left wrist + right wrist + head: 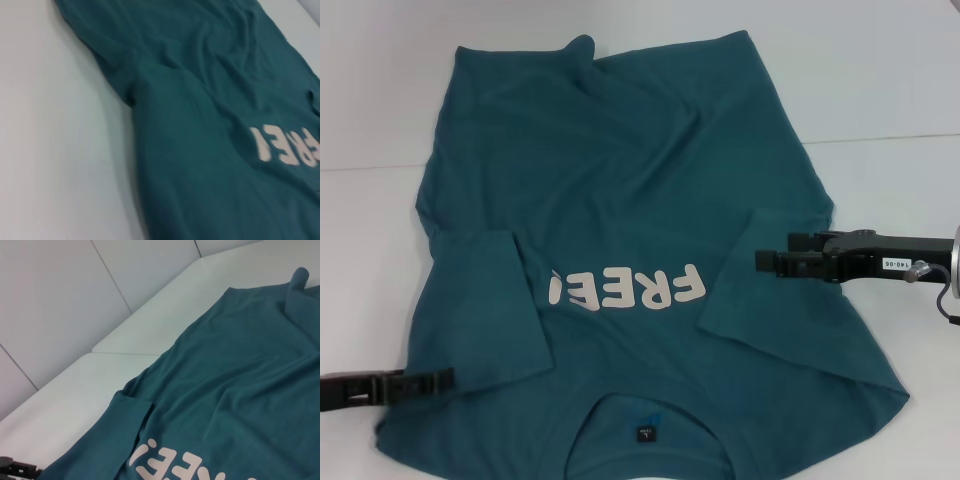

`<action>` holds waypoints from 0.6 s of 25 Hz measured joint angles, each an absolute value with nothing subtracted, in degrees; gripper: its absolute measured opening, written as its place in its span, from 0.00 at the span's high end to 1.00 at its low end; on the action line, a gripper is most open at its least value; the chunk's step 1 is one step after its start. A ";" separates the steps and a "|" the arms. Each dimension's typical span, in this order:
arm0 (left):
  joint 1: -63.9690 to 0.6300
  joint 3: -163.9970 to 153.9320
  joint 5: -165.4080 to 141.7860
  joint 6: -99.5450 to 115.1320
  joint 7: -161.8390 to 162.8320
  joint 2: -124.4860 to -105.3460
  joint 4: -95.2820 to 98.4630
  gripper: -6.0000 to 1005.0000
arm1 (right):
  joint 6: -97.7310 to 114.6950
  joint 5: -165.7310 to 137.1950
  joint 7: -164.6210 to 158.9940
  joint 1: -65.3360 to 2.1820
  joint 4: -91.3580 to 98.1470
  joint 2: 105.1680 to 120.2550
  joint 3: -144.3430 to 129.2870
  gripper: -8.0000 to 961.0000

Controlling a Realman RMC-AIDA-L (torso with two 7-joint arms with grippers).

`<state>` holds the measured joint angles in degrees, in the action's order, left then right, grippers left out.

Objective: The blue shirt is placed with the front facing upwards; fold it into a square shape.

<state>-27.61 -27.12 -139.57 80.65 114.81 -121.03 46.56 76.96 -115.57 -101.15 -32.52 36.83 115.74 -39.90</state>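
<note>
Head view: blue shirt reads "FREE".

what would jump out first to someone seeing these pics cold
The blue shirt fills most of the white table, front up, both sleeves folded inward, the cream "FREE" lettering uncovered. The right gripper hovers over the shirt's right sleeve; the left gripper sits at its left edge near the collar.

Head view overhead, both wrist views low, sharing shirt lettering
</note>
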 joint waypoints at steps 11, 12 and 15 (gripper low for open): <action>-28.04 -27.63 -139.14 89.73 114.66 -120.47 48.36 0.12 | 76.80 -115.57 -101.16 -32.52 36.84 115.74 -39.90 0.06; -28.13 -27.71 -139.14 90.22 114.66 -120.47 48.37 0.12 | 76.78 -115.57 -101.16 -32.52 36.84 115.75 -39.90 0.06; -28.29 -27.82 -139.19 90.85 114.50 -120.47 48.26 0.12 | 76.75 -115.57 -101.16 -32.52 36.83 115.74 -39.90 0.06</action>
